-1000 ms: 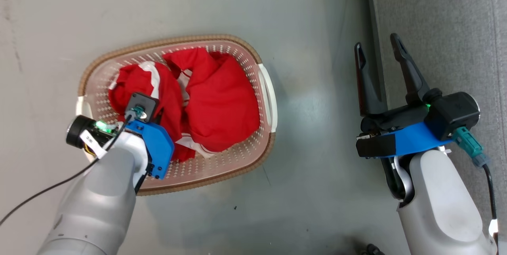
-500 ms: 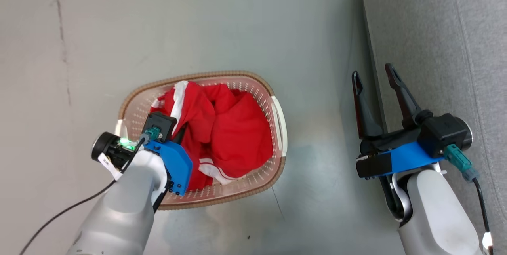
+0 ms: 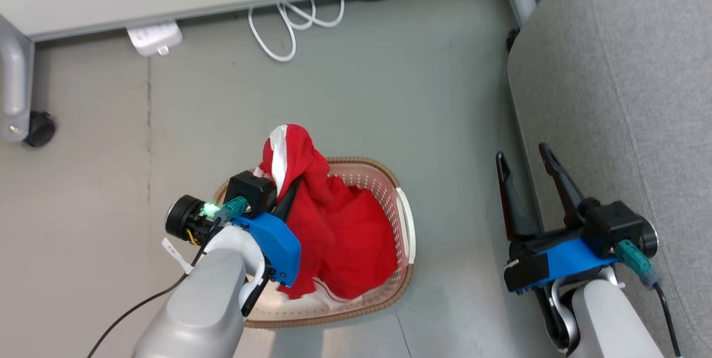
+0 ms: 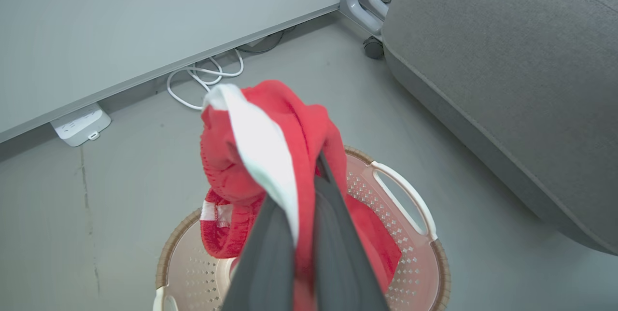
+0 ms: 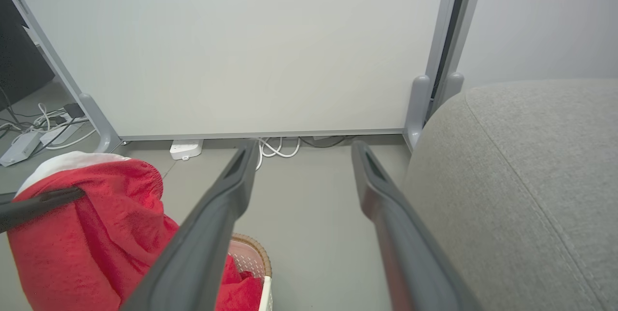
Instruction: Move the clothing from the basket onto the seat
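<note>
Pinching a fold of the soft bright-red, white-striped clothing (image 3: 339,230) in my left gripper (image 3: 293,192), I hold it above the cream perforated plastic basket (image 3: 405,224) to clear its rim; my right gripper (image 3: 525,172) hangs spread, empty, beside the grey upholstered seat (image 3: 639,97).

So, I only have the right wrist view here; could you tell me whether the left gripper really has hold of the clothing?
Observer: Yes, the left gripper is shut on the clothing, pinching a red-and-white fold.
Operator: Thank you. Is it clear of the basket?
Observer: No. In the head view its lower part hangs down into the basket.
Operator: Is anything else in there?
Observer: The left wrist view shows part of the basket's bottom bare and red fabric over the rest. Whether that is a second garment, I cannot tell.
</note>
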{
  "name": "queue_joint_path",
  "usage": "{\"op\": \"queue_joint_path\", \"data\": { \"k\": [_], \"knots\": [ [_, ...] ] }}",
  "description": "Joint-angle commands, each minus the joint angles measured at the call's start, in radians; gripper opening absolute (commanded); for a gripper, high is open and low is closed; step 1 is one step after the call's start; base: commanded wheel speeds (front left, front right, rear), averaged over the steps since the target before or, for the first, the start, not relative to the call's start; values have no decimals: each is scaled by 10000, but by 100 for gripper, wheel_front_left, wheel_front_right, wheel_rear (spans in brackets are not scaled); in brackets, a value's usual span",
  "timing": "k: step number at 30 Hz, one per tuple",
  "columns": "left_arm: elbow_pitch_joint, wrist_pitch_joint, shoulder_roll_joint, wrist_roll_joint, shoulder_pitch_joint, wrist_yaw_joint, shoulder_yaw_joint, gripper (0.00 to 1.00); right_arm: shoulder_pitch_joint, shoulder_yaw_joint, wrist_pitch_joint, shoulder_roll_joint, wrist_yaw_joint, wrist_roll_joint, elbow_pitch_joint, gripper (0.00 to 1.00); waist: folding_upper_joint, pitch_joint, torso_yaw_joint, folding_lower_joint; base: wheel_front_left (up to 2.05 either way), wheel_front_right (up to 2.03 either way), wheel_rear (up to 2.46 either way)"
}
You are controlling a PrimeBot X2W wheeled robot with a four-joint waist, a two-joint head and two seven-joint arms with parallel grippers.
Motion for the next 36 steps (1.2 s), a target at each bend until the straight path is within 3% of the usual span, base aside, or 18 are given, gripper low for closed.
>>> {"op": "queue_joint_path", "data": {
  "k": [1, 23, 36],
  "knots": [
    [-173, -47, 29, -52, 160, -37, -34, 0, 171, -7, -10, -23, -7, -19, 36, 100, 0, -421, 125, 3, 0, 0, 0],
    [-3304, -43, 22, -180, 199, -19, -516, 0, 1583, 66, -10, 145, -7, 56, 385, 100, 0, -2875, 308, 3, 0, 0, 0],
    [-4417, 113, 20, -713, -12, 125, -1163, 0, 2017, -24, -10, 211, -7, 78, 403, 100, 0, -3367, 450, 3, 0, 0, 0]
  ]
}}
